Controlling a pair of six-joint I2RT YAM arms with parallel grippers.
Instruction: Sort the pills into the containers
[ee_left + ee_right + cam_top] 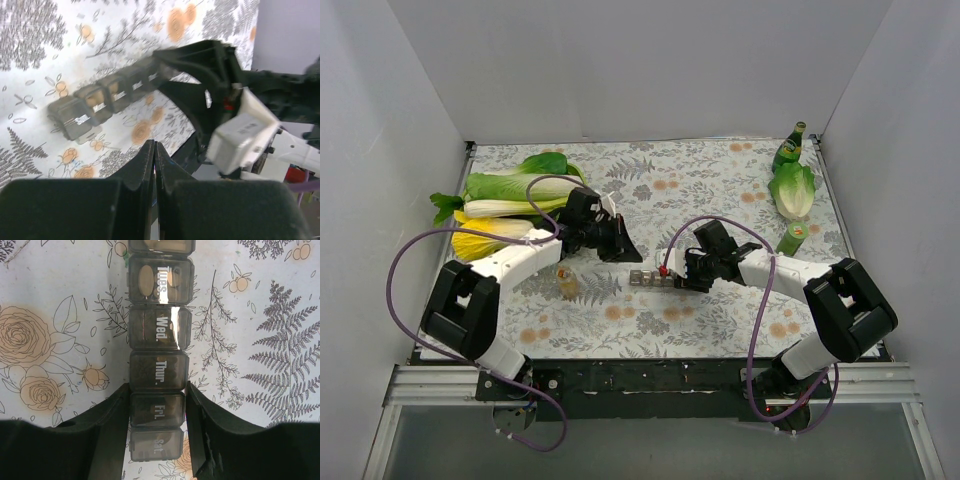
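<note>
The containers (650, 278) are a strip of small grey translucent compartments lying on the floral cloth at table centre. In the right wrist view the strip (159, 335) shows lids marked Tues to Sat, all closed, with a tan pill (146, 280) under Tues. My right gripper (678, 277) straddles the strip's right end; its jaws (157, 390) press the sides of the Fri compartment. My left gripper (625, 250) hovers just behind and left of the strip, with its fingers (155, 145) pressed together and nothing seen between them. The strip also shows in the left wrist view (107, 97).
A small amber bottle (565, 283) stands left of the strip. Bok choy (510, 195) and a yellow vegetable (490, 235) lie at the back left. Lettuce (792, 190), an upright green bottle (790, 148) and a small green bottle (790, 238) are at the right.
</note>
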